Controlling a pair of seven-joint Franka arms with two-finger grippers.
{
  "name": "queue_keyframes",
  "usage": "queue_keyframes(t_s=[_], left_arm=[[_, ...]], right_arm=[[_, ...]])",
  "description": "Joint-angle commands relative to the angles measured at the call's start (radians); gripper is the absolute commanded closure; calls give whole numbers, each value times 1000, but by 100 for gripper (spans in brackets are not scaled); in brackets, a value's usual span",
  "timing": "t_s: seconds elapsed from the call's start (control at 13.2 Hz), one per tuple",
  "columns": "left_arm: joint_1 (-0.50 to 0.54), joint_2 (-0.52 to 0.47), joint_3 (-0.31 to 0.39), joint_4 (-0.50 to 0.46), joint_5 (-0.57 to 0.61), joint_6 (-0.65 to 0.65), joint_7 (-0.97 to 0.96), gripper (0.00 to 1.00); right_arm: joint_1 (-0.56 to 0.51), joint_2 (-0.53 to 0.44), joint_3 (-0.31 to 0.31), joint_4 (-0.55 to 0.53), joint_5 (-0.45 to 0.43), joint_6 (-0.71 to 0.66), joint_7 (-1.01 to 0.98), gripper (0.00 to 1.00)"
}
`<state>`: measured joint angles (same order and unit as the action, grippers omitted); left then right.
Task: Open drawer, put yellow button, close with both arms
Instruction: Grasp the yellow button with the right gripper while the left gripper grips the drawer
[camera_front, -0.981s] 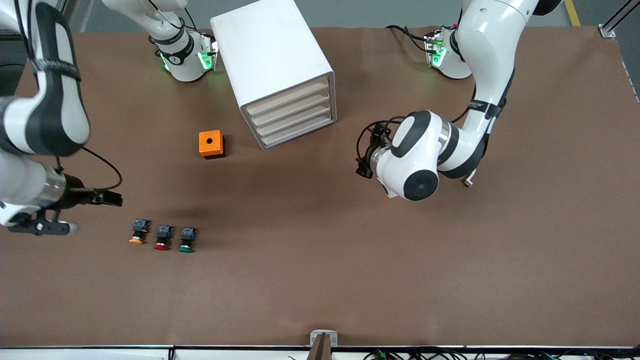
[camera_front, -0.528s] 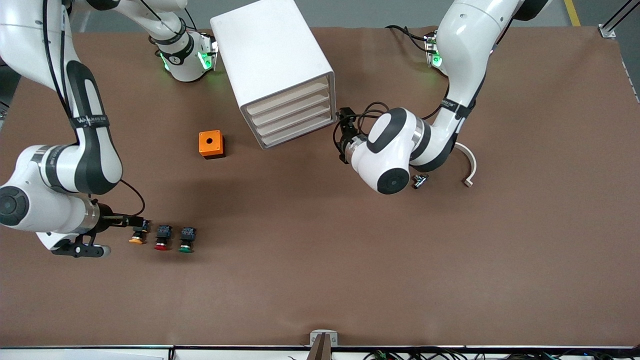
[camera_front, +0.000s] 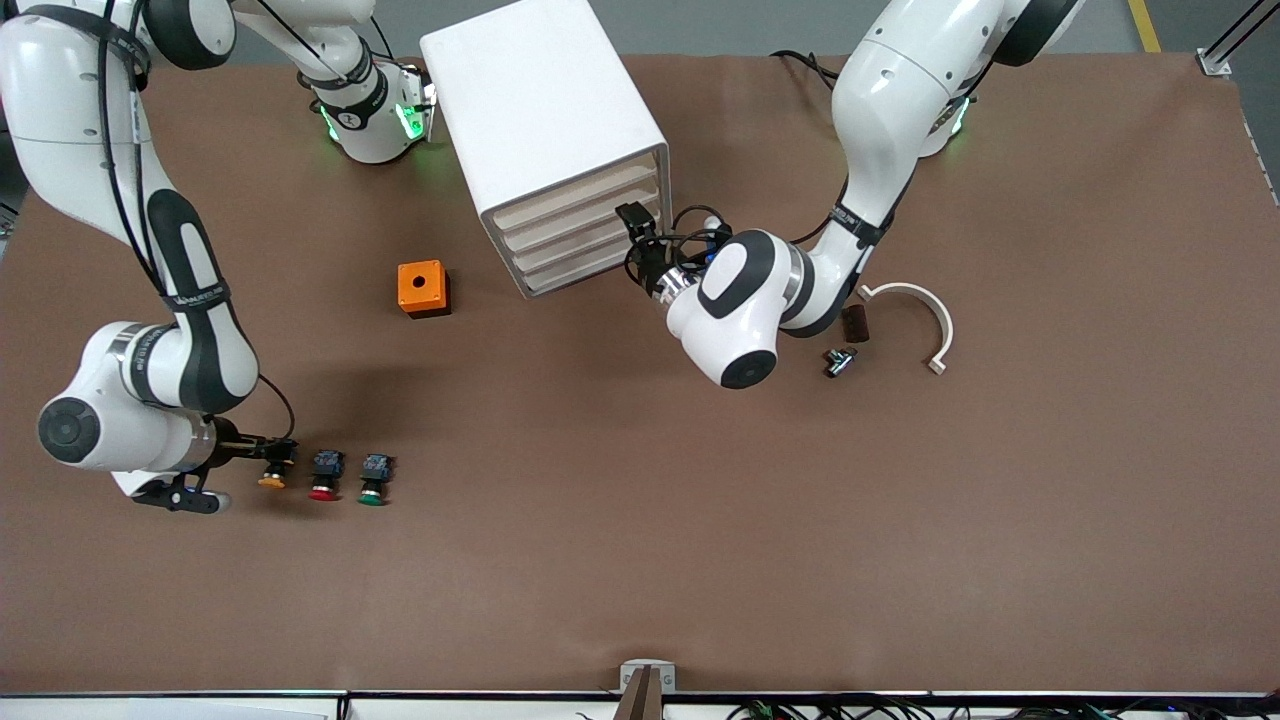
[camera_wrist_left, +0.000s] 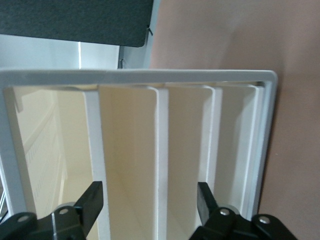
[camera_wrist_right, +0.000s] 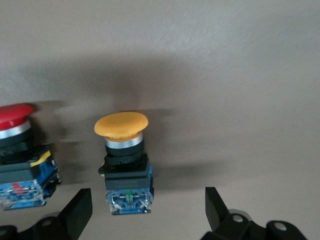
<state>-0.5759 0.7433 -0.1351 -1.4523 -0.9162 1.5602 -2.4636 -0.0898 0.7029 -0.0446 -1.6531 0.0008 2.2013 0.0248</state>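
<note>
Right claw (camera_front: 272, 446) is down low at the row of three buttons, near the tabletop's edge at my right arm's end. Its fingers are apart, one on each side of the yellow button (camera_wrist_right: 121, 125), and neither finger touches it. I set it this way so that one squeeze takes the black-and-blue body and leaves the cap free. The button is lying on the tabletop, not yet held, last in the row toward my right arm's end. The red button (camera_front: 323, 475) is just beside it and the green button (camera_front: 372, 478) comes next, so the claw has to stay narrow on that side.

Farther from the front camera an orange cube (camera_front: 421, 287) with a hole sits alone, out of my way.

My left claw (camera_wrist_left: 150, 200) is at the front of the white cabinet (camera_front: 540, 100), near the front's end toward my left arm's base. Its fingers are apart with nothing between the pads, and they bracket the drawer fronts edge-on, probably lining up for a pull. I can't tell which front they bracket. The top drawer (camera_front: 575, 195) is shut and flush with the three below it, so opening is not done. By my judgement the button grab and the drawer pull are being set up together.
</note>
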Motion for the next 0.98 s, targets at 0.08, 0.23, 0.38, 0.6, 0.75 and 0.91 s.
queue_keyframes(t_s=[0.08,0.23,0.38,0.6,0.75,0.91], left_arm=[[-15,8,5,20,-76,-12,-55,25],[-16,8,5,20,-128,-12,-63,27],[-36,7,5,20,-141,-12,-70,30],[-67,16,6,20,-142,-12,-70,41],[-68,21,5,20,-142,-12,-67,62],[-65,24,6,20,-144,-12,-61,90]], right_arm=[[5,-3,12,-11,19,11,-5,0],[7,-3,17,-11,19,18,-6,0],[5,1,20,-11,19,37,-11,2],[5,1,20,-10,19,57,-13,19],[7,1,19,-10,18,98,-14,28],[7,1,19,-10,16,98,-16,44]])
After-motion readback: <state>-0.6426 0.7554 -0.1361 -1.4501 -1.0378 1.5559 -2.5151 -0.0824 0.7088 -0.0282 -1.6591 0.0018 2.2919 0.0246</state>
